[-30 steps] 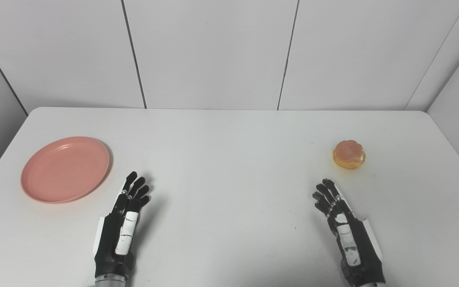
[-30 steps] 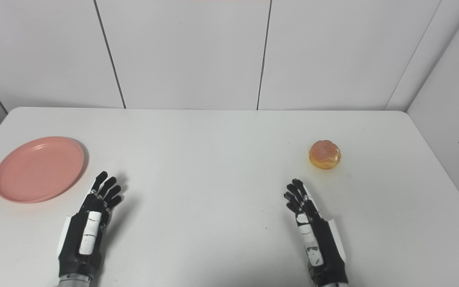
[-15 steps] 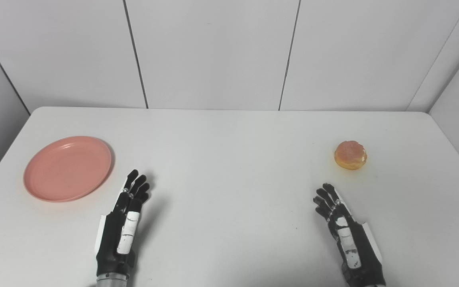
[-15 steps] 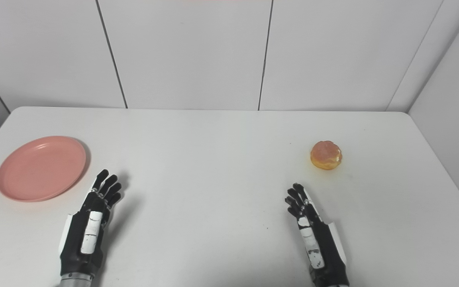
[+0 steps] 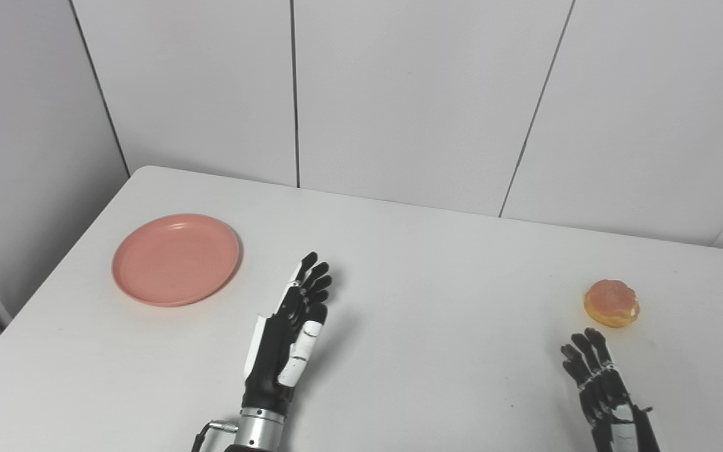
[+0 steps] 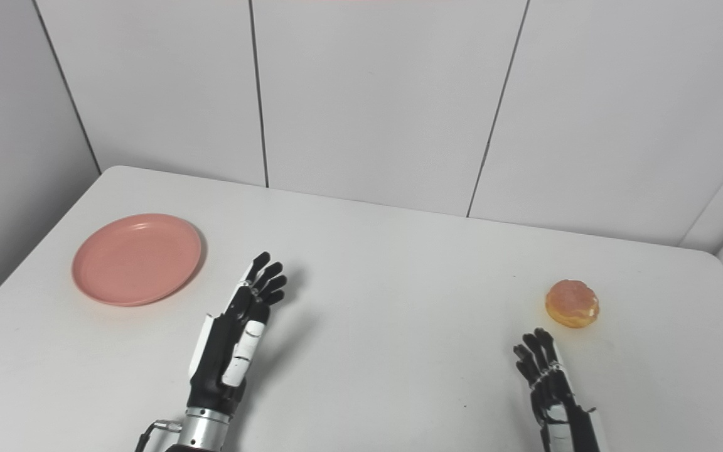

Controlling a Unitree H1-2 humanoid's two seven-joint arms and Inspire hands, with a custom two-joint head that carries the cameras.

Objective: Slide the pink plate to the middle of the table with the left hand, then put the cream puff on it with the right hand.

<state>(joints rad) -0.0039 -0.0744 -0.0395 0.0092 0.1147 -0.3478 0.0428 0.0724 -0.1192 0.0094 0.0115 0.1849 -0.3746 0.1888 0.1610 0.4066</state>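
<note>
The pink plate (image 5: 176, 258) lies empty on the left side of the white table (image 5: 437, 263). The cream puff (image 5: 612, 303), round and golden, sits on the table at the right. My left hand (image 5: 289, 336) is open and empty, fingers straight, above the table to the right of the plate and apart from it. My right hand (image 5: 601, 392) is open and empty at the bottom right, its fingers pointing toward the cream puff a short way in front of it, not touching it.
White wall panels (image 5: 412, 94) stand right behind the table's far edge, and a grey wall (image 5: 22, 157) runs along its left edge. The table's left edge lies close to the plate.
The whole picture has shifted as the camera turned left and tilted. The left hand has reached a little further forward; the right hand has moved forward slightly. Plate and cream puff lie as before.
</note>
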